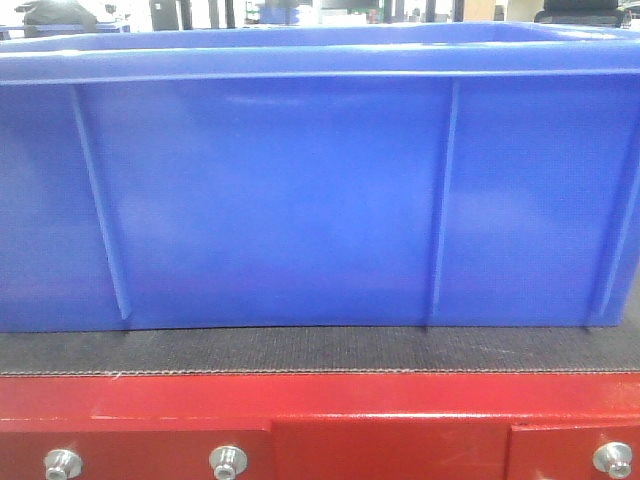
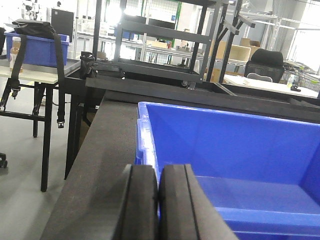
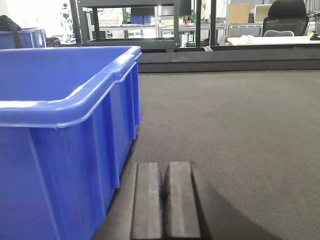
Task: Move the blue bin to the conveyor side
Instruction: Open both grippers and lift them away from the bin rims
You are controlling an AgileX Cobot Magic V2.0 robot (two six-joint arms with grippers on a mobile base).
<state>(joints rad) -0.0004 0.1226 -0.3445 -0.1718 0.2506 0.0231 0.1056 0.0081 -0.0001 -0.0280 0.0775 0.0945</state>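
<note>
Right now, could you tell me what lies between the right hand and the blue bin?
Only bare dark conveyor belt. In the right wrist view, the right hand sits low beside the blue bin, with a short strip of belt between its closed fingers and the bin's wall.

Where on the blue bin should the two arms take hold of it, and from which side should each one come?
Probably the thick rim of the blue bin at its two short ends, one arm per end, coming from outside. The rim overhangs the smooth, glossy walls, which offer little to pinch. The left gripper sits over the bin's left end and the right gripper beside its right wall, both with jaws closed, so they must open first.
</note>
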